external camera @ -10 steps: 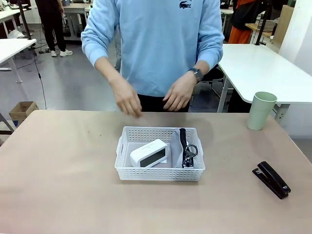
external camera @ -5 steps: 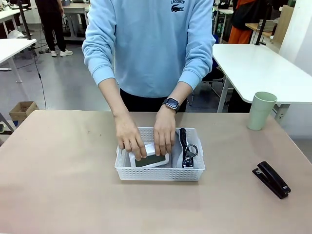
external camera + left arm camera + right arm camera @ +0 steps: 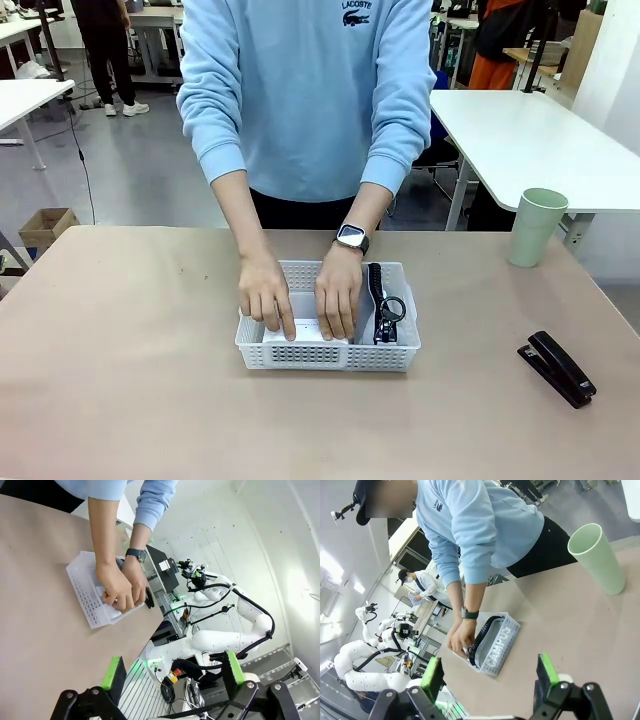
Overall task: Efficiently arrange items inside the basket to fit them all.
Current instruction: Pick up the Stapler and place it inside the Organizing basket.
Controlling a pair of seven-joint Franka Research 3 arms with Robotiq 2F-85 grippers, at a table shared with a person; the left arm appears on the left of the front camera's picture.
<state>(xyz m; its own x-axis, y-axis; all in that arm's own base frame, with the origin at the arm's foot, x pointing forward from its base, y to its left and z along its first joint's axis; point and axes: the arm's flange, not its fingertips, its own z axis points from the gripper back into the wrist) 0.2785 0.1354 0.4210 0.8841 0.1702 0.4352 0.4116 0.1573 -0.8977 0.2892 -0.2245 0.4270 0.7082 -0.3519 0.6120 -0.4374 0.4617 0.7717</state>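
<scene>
Left hand: fingers apart and empty, raised off the surface, well away from the things to be packed.
Right hand: fingers apart as well, gripping nothing.
Basket: mid-surface, just in front of the person. It is thin perforated plastic, probably light and slightly flexible, so take it by the rim.
White box: in the left part of the basket, under the person's hands. It looks rigid and smooth, so pinch it across its short sides.
Pouch: along the right side of the basket. It is soft and will squash, and the strap may snag.
Stapler: lying on the surface to the right, outside the basket. It is likely dense and stiff, so grip it across the narrow body.
Cup: upright at the far right. It is light and smooth and tapers, so it may slip. Close on the wall near the rim.
</scene>
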